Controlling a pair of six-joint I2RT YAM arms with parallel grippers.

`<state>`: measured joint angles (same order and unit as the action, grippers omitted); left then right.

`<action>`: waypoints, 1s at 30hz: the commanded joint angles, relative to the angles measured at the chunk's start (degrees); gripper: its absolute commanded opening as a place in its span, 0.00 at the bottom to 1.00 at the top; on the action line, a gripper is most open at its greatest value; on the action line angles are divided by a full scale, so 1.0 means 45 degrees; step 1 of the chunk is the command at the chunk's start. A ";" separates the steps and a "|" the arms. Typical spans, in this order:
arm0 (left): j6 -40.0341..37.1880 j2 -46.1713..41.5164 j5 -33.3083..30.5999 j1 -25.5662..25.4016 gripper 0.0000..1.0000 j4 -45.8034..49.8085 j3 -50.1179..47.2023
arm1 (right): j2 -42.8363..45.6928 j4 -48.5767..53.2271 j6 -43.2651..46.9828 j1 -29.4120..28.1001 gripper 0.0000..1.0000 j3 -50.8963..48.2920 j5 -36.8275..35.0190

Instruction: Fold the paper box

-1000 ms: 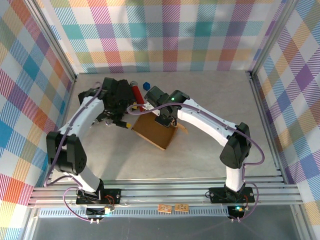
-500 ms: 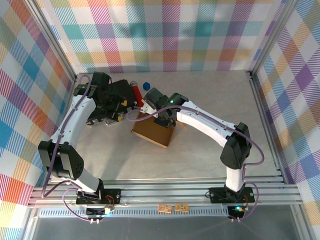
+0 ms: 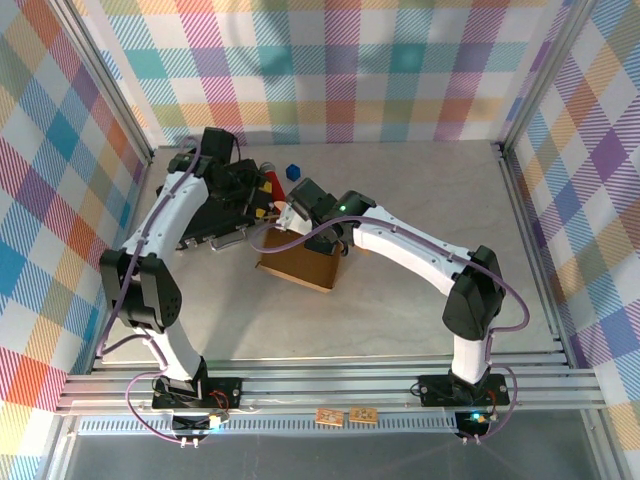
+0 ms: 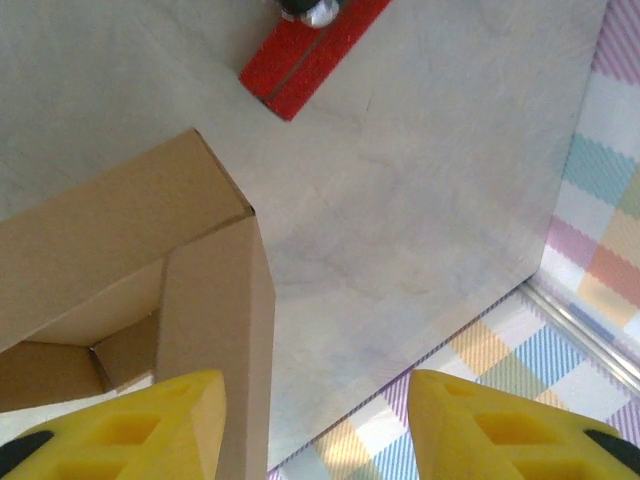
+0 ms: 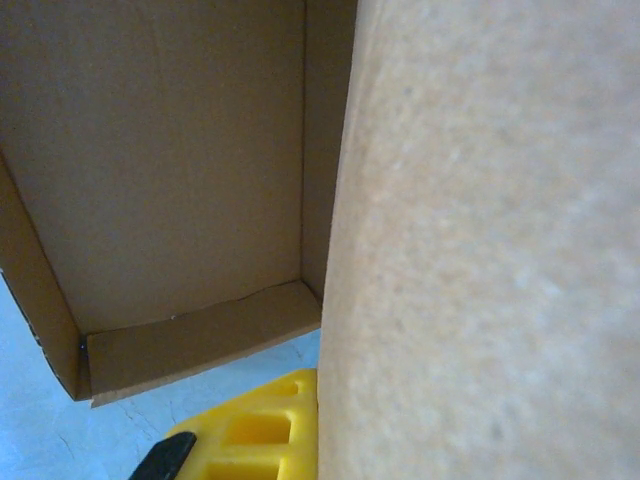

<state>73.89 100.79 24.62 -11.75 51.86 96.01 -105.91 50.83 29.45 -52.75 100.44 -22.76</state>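
Wall-raising step, by appearance: plain brown corrugated cardboard box [image 3: 300,265] mid-way across the pale grey table [image 3: 400,300], one wall clamped in the closed right gripper [image 5: 315,395]; left gripper [image 4: 310,385], fingers apart empty beside a corner wall, should next pinch it squarely.

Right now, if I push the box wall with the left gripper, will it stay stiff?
Probably not: the box is thin cardboard folded at creases, so a pushed wall would likely hinge. Hollow and open, it seems light, apt to slide on the smooth table unless the right gripper, pinching a flap, holds it.
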 commanded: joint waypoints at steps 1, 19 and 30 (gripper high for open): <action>0.0009 0.0005 0.0733 -0.0365 0.51 -0.0370 0.0229 | 0.0596 -0.0130 0.0123 -0.0065 0.00 0.0114 0.0705; -0.0264 -0.0739 0.0720 -0.0688 0.58 0.0842 0.0913 | 0.1256 0.0375 0.0126 0.0577 0.00 0.0026 0.0959; -0.0345 -0.0748 0.1217 -0.0678 0.59 0.1103 0.1540 | 0.2073 0.1205 0.0227 0.0922 0.00 -0.0170 0.2337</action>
<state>73.47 98.87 28.77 -14.55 54.02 100.01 -97.86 55.53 29.67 -48.88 100.38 -13.78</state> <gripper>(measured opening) 0.591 0.079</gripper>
